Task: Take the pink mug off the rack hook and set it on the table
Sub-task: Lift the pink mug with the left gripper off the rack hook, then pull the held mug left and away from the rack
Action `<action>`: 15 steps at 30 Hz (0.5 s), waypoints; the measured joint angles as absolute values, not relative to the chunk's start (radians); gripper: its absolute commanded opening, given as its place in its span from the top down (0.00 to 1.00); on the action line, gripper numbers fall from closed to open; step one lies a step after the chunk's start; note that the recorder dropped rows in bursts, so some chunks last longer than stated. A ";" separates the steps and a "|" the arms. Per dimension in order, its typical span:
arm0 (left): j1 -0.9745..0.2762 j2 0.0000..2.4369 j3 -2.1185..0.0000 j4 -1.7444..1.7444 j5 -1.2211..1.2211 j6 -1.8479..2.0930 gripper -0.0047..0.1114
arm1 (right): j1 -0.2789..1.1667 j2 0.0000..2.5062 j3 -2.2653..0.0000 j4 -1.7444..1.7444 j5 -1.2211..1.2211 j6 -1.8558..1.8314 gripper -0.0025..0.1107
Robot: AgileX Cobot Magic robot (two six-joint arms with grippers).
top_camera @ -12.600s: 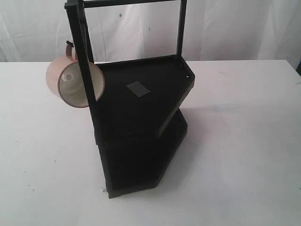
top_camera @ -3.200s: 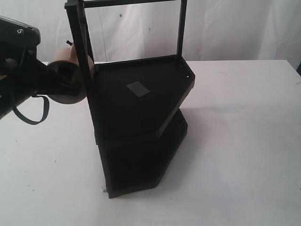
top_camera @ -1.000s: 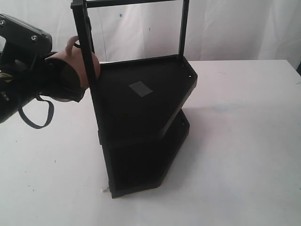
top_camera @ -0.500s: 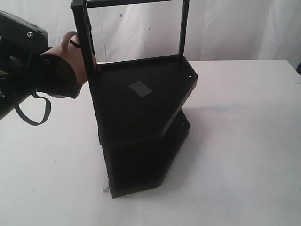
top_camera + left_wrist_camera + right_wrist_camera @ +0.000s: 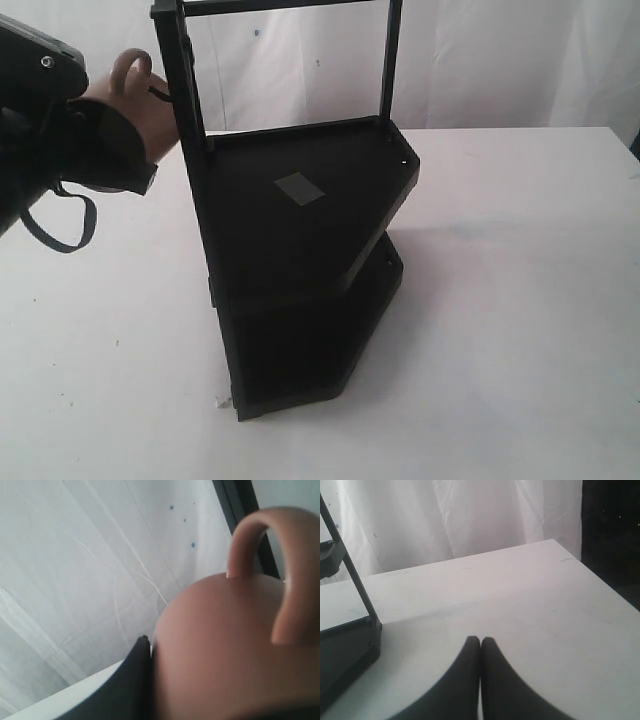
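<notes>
2 arms are in play, and only the left 1 carries anything. In the exterior view the left gripper (image 5: 112,150) reaches in from the upper left edge. Its dark forearm slopes down toward the frame edge, and a loop of black cable (image 5: 55,225) hangs beneath it. The fingers are clamped on the pink mug (image 5: 140,118), which lies on its side in the air, well above the table (image 5: 500,320), with its handle (image 5: 130,68) uppermost. The mug sits just beside the front post (image 5: 190,150) of the black rack (image 5: 310,260), on the post's left. The hook (image 5: 158,92) juts from that post right under the handle loop; whether the 2 touch cannot be told. The rack has 2 shelves, and the upper 1 bears a small grey patch (image 5: 294,188). In the left wrist view the mug's rounded pink side fills the lower right, with 1 black finger (image 5: 125,690) pressed against it. The handle arches over the mug in front of the dark post. The right gripper (image 5: 480,642) hangs over bare table with the rack off to 1 side. Its 2 fingers are pressed together with nothing between them.
</notes>
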State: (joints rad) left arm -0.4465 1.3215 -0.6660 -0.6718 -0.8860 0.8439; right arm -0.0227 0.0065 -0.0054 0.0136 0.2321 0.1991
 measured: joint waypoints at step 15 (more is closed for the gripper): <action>-0.447 1.284 -0.666 -0.971 -0.844 1.140 0.96 | -0.023 0.006 -0.005 0.014 0.232 0.199 0.98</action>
